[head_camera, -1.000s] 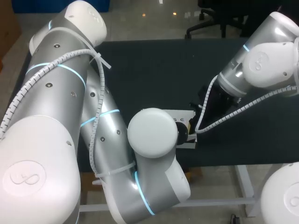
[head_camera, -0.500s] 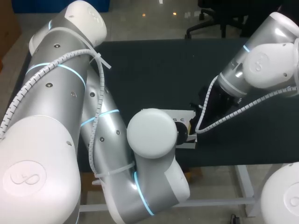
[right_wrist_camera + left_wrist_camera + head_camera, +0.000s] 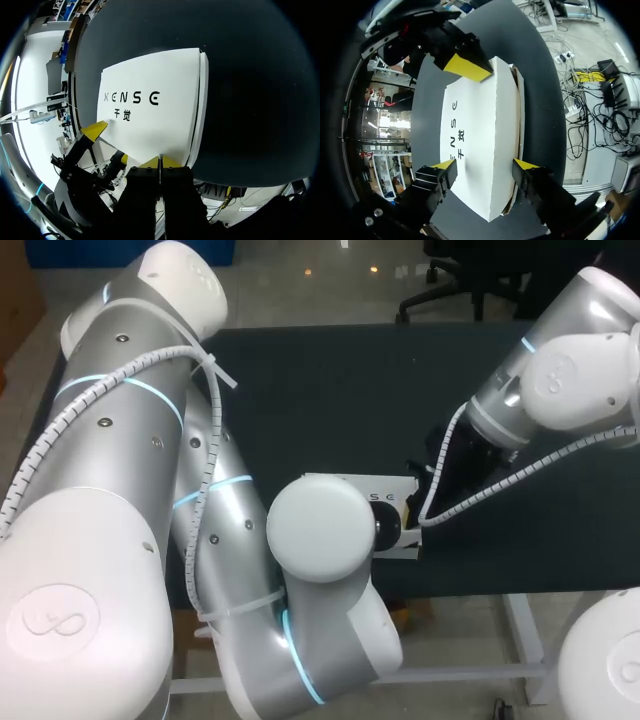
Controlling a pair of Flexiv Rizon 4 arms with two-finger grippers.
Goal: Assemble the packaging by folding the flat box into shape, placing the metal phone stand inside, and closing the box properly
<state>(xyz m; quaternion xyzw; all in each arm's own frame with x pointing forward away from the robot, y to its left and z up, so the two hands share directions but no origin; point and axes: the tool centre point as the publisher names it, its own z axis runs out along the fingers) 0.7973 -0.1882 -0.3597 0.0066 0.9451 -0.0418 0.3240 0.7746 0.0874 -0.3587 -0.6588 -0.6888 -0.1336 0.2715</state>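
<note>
A white box [image 3: 485, 125] with dark lettering lies flat on the dark table, a thin brown layer showing along one side. My left gripper [image 3: 485, 166] straddles its near end, open, one yellow fingertip [image 3: 446, 165] on each long side. My right gripper [image 3: 159, 161] is shut, its joined tips resting on the box [image 3: 150, 105] top at the opposite end; from the left wrist view it shows as a yellow tip [image 3: 466, 68] on the lid. In the head view only a strip of the box [image 3: 392, 498] shows between both wrists. No phone stand is visible.
The dark table [image 3: 330, 390] stretches bare behind the box. The box lies close to the table's front edge [image 3: 450, 588]. My bulky left arm [image 3: 310, 530] covers the front left of the table and my right arm [image 3: 560, 370] comes in over the right side.
My left wrist has shifted slightly left, uncovering a little more of the box top. The right arm has stayed put.
</note>
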